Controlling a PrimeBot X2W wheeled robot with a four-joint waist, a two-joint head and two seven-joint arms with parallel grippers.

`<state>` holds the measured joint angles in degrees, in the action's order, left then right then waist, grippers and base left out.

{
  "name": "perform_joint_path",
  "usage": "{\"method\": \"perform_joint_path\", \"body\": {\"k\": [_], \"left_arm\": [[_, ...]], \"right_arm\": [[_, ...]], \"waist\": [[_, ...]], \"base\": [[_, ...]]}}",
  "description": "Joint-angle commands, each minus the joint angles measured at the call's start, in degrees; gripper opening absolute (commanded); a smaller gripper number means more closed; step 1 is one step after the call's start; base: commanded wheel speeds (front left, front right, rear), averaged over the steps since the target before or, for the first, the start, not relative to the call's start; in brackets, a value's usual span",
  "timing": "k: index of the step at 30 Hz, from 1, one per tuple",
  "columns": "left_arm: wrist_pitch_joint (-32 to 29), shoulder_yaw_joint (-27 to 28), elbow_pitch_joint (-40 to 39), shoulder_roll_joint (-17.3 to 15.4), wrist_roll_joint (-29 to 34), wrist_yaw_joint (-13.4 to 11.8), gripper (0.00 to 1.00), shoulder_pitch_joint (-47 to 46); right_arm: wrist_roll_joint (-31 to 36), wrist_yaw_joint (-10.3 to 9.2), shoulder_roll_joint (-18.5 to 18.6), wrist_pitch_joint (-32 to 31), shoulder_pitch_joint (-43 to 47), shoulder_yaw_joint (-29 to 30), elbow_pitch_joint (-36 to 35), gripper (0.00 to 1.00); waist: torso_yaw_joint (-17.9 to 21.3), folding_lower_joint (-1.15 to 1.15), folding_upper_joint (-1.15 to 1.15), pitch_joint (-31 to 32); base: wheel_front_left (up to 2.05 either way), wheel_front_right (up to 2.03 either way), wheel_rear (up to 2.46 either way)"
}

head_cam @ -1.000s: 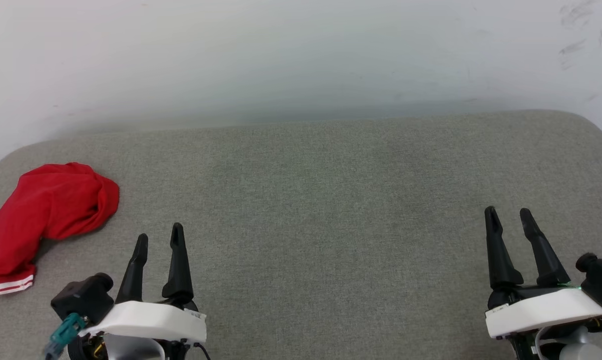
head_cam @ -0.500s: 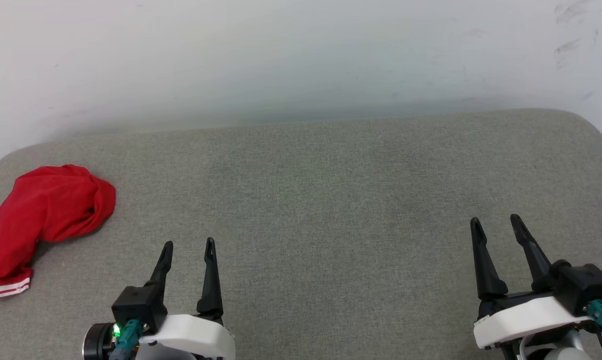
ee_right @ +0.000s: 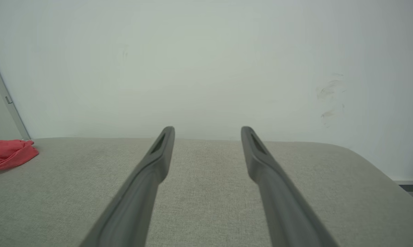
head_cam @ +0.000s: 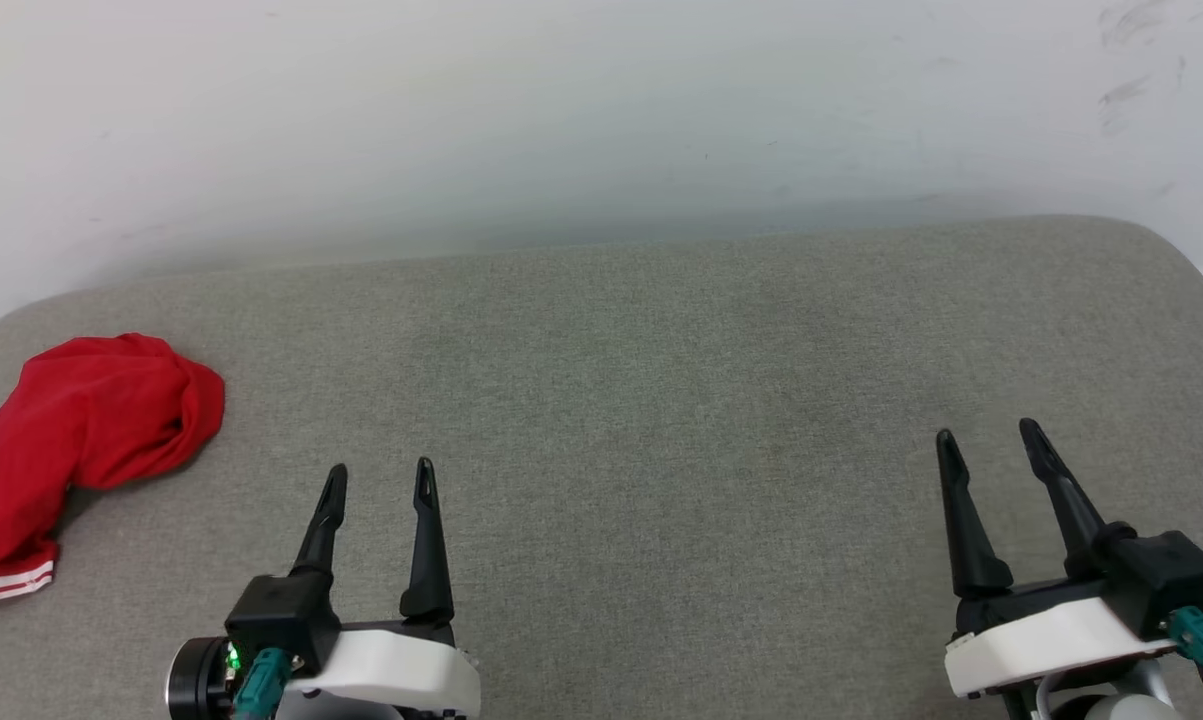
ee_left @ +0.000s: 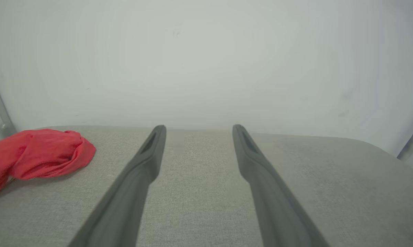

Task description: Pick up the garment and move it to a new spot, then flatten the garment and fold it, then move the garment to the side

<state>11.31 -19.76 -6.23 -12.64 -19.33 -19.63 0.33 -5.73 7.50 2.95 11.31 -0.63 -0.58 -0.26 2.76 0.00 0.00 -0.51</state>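
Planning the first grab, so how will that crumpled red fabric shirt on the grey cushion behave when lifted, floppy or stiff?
The crumpled red fabric shirt lies in soft folds, so it will likely droop when lifted. It looks thin, probably light. On the grey woven cushion a push may bunch rather than slide it.

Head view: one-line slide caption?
Crumpled red garment lies far left on grey fabric surface; left tool and right tool open, empty.
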Motion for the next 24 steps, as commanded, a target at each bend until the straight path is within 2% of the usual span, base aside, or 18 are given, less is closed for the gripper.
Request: {"method": "perform_joint_path", "body": {"k": [1, 4, 5, 10, 17, 24], "left_arm": [[0.6, 1.0, -0.9, 0.5, 1.0, 0.7, 1.00, 0.7], [0.9, 3.2, -1.2, 1.8, 1.8, 3.0, 1.00, 1.7], [0.9, 3.2, -1.2, 1.8, 1.8, 3.0, 1.00, 1.7], [1.5, 7.6, 0.1, 4.8, 2.0, 8.9, 1.00, 4.1], [2.3, 12.0, 1.6, 7.7, 6.6, 15.7, 1.00, 5.8], [3.1, 14.0, 4.1, 9.2, 10.2, 20.0, 1.00, 6.7]], "right_arm": [[-0.8, -0.02, -0.1, 0.6, 0.6, 0.4, -0.7, 1.00], [-2.0, -0.01, -0.1, 0.9, 0.7, 0.8, -0.4, 1.00], [-2.0, -0.01, -0.1, 0.9, 0.7, 0.8, -0.4, 1.00], [-3.3, -0.01, -0.1, 1.5, 1.4, 1.3, 0.3, 1.00], [-2.6, -0.01, -0.1, 2.3, 1.9, 1.0, 1.9, 1.00], [-0.8, -0.01, -0.1, 3.1, 2.2, 0.6, 3.8, 1.00]], "waist": [[0.0, 0.00, 0.00, 0.0], [0.1, 0.00, 0.00, 0.1], [0.1, 0.00, 0.00, 0.1], [0.2, 0.00, 0.00, 0.3], [0.4, 0.00, 0.00, 0.4], [0.5, 0.00, 0.00, 0.5]], "base": [[0.00, 0.00, 0.00], [0.00, 0.00, 0.00], [0.00, 0.00, 0.00], [0.00, 0.00, 0.00], [0.00, 0.00, 0.00], [0.00, 0.00, 0.00]]}}
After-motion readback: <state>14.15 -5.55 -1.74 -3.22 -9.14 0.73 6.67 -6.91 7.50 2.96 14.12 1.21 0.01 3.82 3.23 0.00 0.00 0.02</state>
